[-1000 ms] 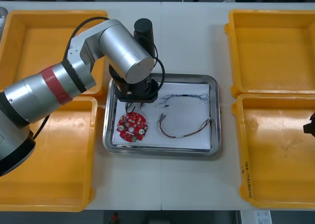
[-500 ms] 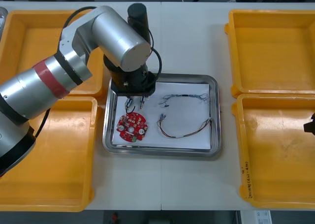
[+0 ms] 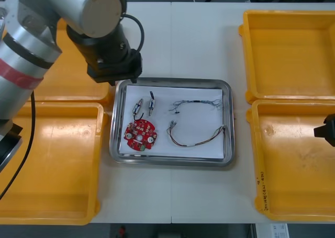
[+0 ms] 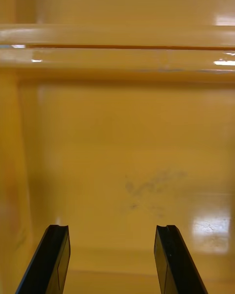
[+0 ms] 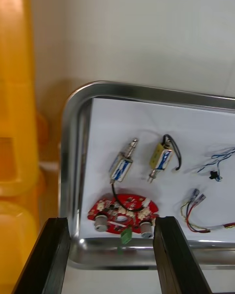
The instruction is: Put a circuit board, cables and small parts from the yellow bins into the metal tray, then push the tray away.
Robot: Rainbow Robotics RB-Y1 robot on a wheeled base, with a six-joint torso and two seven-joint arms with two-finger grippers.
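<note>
Hovering above the light table, just past the far left corner of the shiny rectangular metal tray, the left gripper has its black fingers spread wide, gripping nothing. The tray sits between the yellow plastic bins and is lined white inside. On that lining, the round red circuit board lies near the left rim, toward the tray's near side. Two small metal parts lie side by side just beyond the board, close together but not touching. A twisted blue and white cable stretches across the far half of the tray, and a red and yellow cable curves through the near right part. The right gripper hangs over the near right yellow bin, toward that bin's outer side. Its fingers also stand wide apart with nothing between them.
</note>
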